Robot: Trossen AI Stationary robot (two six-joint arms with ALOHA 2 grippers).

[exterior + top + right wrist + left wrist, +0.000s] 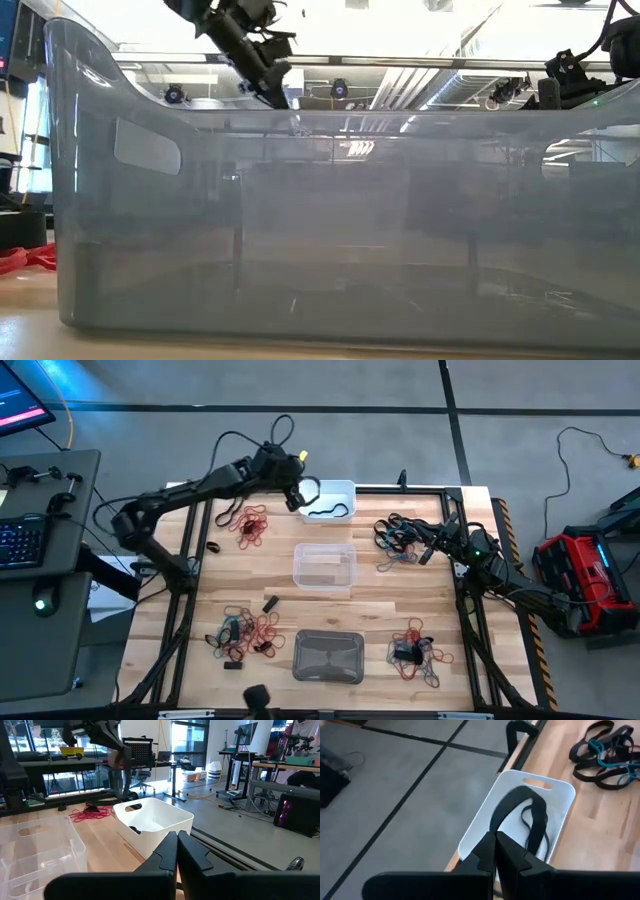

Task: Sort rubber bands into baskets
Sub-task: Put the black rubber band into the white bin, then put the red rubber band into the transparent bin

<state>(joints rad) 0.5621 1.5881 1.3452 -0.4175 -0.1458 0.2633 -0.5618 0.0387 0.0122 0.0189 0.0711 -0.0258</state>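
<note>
jaws shut above white basket [555, 810]

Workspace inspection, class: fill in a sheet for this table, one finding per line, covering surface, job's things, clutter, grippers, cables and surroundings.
Surface: wooden table in a black frame.
Job's things: white basket with one black band inside; clear basket mid-table; grey basket at the near edge. Rubber band piles: red, dark and teal, two mixed.
Clutter: small dark pieces on the wood.
Grippers: left gripper shut above the white basket's edge; right gripper shut beside the dark and teal pile.
Cables: black loops on the left arm; a thin cord on the floor.
Surroundings: keyboard desk; red device.
</note>
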